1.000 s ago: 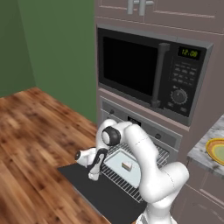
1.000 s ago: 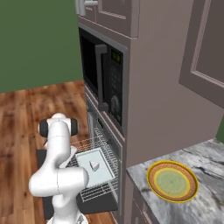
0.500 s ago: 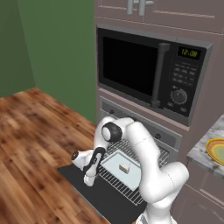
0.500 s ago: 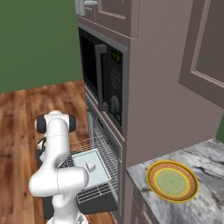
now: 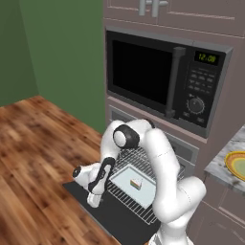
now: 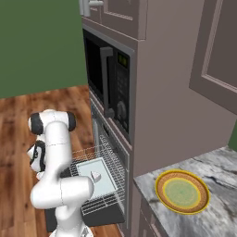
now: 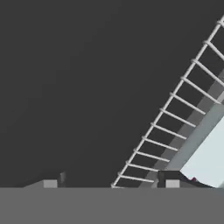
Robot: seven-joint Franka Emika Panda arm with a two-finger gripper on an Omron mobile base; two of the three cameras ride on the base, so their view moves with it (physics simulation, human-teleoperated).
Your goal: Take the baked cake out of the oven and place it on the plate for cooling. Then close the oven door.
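Note:
The oven (image 5: pixel 187 149) sits under the microwave, and its oven door (image 5: pixel 120 216) lies dropped open as a flat dark panel. A wire rack (image 5: pixel 128 198) is pulled out over the door. It carries a pale tray (image 5: pixel 125 178) with the small cake (image 5: pixel 136 183) on it. My gripper (image 5: pixel 94 201) points down at the rack's front left corner, above the door. In the hand view the gripper (image 7: pixel 111 184) is open, and the rack's front edge (image 7: pixel 175 118) runs between the spread tips. The plate (image 6: pixel 182 191) rests on the marble counter to the right.
A black microwave (image 5: pixel 158 83) with a vertical handle is built in above the oven. Cabinet doors (image 5: pixel 191 14) are above it. The marble counter (image 6: pixel 217 171) is to the right of the oven column. Wooden floor (image 5: pixel 33 158) spreads to the left.
My hand has drifted a little outward from the oven and lower over the open door. The rack, tray and cake are about where they were.

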